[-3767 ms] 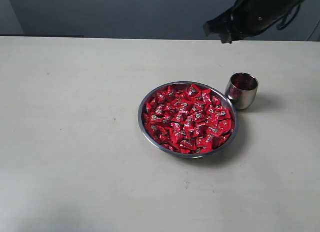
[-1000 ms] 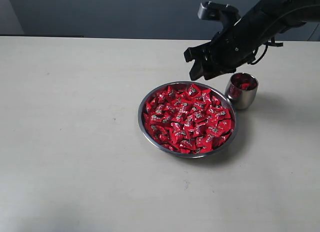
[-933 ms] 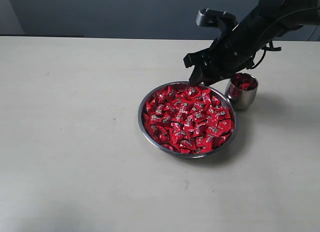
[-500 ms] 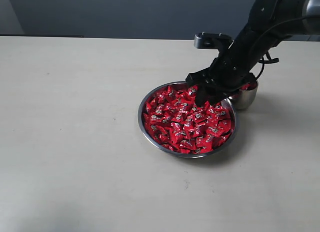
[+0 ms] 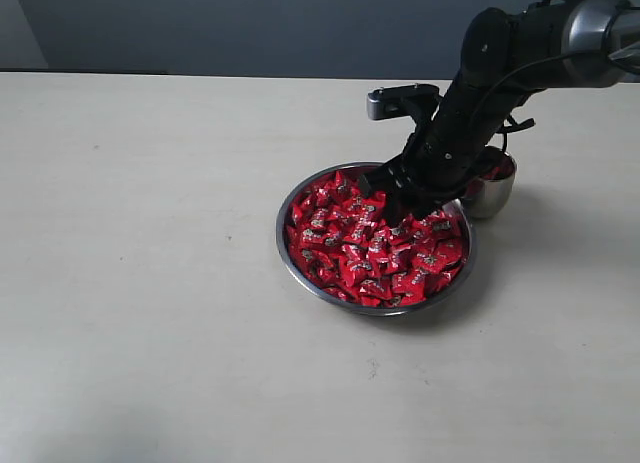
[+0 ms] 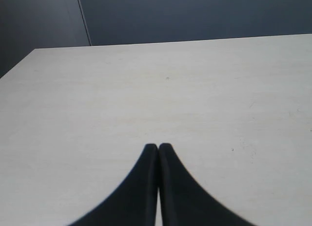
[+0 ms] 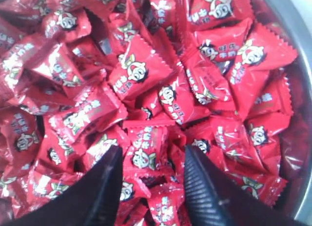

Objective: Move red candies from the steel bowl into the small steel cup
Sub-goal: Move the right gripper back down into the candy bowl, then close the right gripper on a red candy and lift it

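Red candies (image 7: pixel 137 72): cartoon face, lettering illegible

This is looking like a robotics lab test bench: a plain pale table (image 5: pixel 150 283) is standing before a dark blue-grey wall (image 5: pixel 200 23), and a black robot arm (image 5: pixel 530 43) is leaning over it.

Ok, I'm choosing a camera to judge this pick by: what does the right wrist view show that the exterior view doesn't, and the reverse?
Only the right wrist view shows the cartoon print on the red candies and one candy lying between the right gripper's open fingers. Only the exterior view shows the small steel cup, partly hidden behind the arm, and the bare table around everything. Both show the candies heaped in the steel bowl.
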Motion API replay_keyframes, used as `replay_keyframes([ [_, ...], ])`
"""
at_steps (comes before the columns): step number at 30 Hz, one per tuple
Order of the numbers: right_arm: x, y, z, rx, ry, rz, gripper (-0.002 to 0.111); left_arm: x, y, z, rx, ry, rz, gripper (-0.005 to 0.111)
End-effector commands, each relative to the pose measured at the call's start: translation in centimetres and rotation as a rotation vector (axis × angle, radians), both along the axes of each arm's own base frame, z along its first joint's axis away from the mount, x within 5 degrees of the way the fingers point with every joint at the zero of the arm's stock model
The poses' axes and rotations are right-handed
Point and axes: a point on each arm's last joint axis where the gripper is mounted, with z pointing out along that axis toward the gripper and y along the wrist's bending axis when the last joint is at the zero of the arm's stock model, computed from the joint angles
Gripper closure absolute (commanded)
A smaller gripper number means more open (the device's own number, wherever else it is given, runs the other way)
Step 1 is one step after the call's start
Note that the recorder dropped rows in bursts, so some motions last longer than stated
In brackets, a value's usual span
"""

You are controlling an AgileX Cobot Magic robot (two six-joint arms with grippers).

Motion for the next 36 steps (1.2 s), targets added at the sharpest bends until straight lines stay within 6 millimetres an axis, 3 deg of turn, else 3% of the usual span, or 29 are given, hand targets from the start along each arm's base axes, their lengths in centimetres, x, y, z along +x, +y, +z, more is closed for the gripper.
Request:
replay_keyframes([
  [1, 0.3, 0.0, 0.1, 0.006, -0.017, -0.013, 0.068, 0.0, 0.0, -0.1, 0.002, -0.008, -0.006, 0.106],
  [14, 0.3, 0.4, -2.2, 0.011, 0.053, -0.039, 0.068, 0.0, 0.0, -0.1, 0.002, -0.008, -0.006, 0.106],
  [21, 0.3, 0.4, -2.4, 0.009, 0.057, -0.04, 0.069, 0.0, 0.0, -0.1, 0.002, -0.008, -0.006, 0.106],
  [25, 0.3, 0.4, -2.4, 0.009, 0.057, -0.04, 0.08, 0.0, 0.0, -0.1, 0.002, -0.008, -0.006, 0.106],
  [31, 0.3, 0.4, -2.4, 0.009, 0.056, -0.036, 0.109, 0.0, 0.0, -0.1, 0.002, -0.008, -0.006, 0.106],
  [36, 0.3, 0.4, -2.4, 0.006, 0.057, -0.028, 0.109, 0.0, 0.0, -0.1, 0.002, -0.008, -0.006, 0.106],
])
